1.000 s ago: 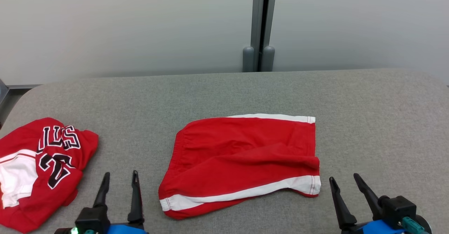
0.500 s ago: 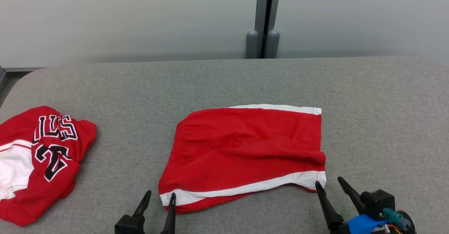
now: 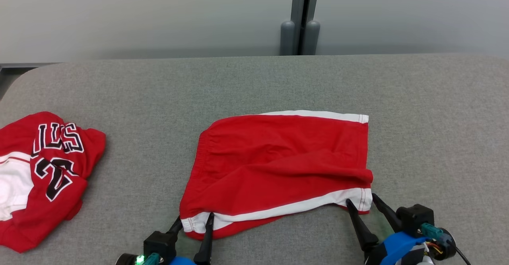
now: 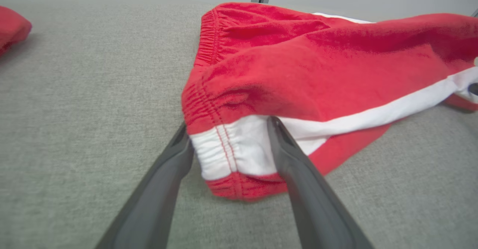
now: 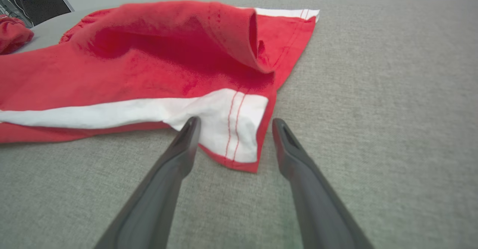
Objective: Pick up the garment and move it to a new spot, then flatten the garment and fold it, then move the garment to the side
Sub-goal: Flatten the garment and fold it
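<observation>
Head view, from the left: a crumpled red jersey [image 3: 39, 177] with black-and-white lettering and a white panel lies at the left edge of the grey cloth-covered table [image 3: 254, 82], well apart from everything else.

Next comes the left gripper [image 3: 195, 217], low at the near edge. Its two dark fingers are spread wide around the near-left corner of the red shorts [image 3: 278, 157]. In the left wrist view that corner, with its gathered waistband and white stripe, sits between the spread fingers. One finger lies just outside the waistband edge and the other rests over the white stripe. The fingers are not pinching the cloth.

The shorts lie in the middle of the table, mostly flat, with the waistband to the left and the leg hem to the right. One white stripe runs along the far edge and another along the near edge. A raised fold runs across the cloth toward the right hem.

At the near-right corner the right gripper [image 3: 361, 198] is also spread wide. In the right wrist view the white hem corner lies between its fingers. One tip is at the stripe's edge and the other is over bare table just beside the hem.

Behind the table stands a pale wall [image 3: 139, 14] with a grey post [image 3: 300, 16].
</observation>
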Available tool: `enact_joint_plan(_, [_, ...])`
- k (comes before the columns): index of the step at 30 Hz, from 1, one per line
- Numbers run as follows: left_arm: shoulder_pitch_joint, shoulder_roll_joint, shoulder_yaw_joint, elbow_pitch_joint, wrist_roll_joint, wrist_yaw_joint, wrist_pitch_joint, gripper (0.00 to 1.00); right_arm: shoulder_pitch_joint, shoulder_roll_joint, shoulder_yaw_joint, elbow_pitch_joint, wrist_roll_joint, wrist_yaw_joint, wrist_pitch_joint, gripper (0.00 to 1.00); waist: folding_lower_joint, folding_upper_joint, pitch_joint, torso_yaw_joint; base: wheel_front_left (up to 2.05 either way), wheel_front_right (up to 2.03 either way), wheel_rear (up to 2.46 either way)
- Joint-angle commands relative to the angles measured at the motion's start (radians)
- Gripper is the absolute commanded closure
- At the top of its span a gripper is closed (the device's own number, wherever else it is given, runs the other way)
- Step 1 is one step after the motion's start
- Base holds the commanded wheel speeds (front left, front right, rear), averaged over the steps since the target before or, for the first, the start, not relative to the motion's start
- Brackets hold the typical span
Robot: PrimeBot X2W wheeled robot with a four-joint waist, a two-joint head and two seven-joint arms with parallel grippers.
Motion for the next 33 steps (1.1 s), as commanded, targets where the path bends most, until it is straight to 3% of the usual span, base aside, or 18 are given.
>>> enact_joint_plan(1, [-0.019, -0.001, -0.005, 0.003, -0.003, -0.005, -0.003, 0.0, -0.018, -0.004, 0.006, 0.004, 0.005, 0.0, -0.006, 0.0, 0.0, 0.0, 0.003, 0.001, 0.0, 0.0, 0.0])
enact_joint_plan(12, [-0.065, -0.002, -0.08, 0.007, -0.031, -0.013, -0.003, 0.0, -0.071, -0.016, 0.091, 0.023, 0.067, 0.0, -0.024, 0.0, 0.0, 0.0, 0.025, 0.005, 0.0, 0.0, 0.0])
enact_joint_plan(13, [-0.069, -0.002, -0.085, 0.005, -0.036, -0.013, -0.003, 0.17, -0.075, -0.016, 0.098, 0.021, 0.073, 0.0, -0.024, 0.51, 0.0, 0.0, 0.025, 0.005, 0.0, 0.0, 0.0])
enact_joint_plan(14, [-0.072, -0.002, -0.09, 0.003, -0.04, -0.014, -0.003, 0.5, -0.079, -0.017, 0.105, 0.018, 0.078, 0.0, -0.025, 0.8, 0.0, 0.0, 0.026, 0.005, 0.0, 0.0, 0.0])
enact_joint_plan(15, [-0.073, -0.002, -0.093, -0.002, -0.045, -0.014, -0.003, 0.79, -0.084, -0.021, 0.11, 0.013, 0.084, 0.0, -0.025, 1.0, 0.0, 0.0, 0.027, 0.005, 0.0, 0.0, 0.0])
enact_joint_plan(16, [-0.073, -0.002, -0.096, -0.005, -0.05, -0.014, -0.003, 1.0, -0.088, -0.026, 0.114, 0.001, 0.087, 0.0, -0.025, 1.0, 0.0, 0.0, 0.027, 0.005, 0.0, 0.0, 0.0])
enact_joint_plan(26, [-0.066, 0.018, -0.082, -0.097, -0.086, -0.012, -0.003, 1.0, -0.036, -0.076, 0.15, -0.153, 0.097, 0.0, -0.025, 1.0, 0.0, 0.0, 0.026, -0.003, 0.0, 0.0, 0.0])
enact_joint_plan(33, [-0.182, 0.079, -0.095, -0.156, -0.12, -0.013, -0.003, 1.0, -0.12, -0.114, 0.154, -0.261, 0.105, 0.0, -0.025, 1.0, 0.0, 0.0, 0.046, -0.021, 0.0, 0.0, 0.0])
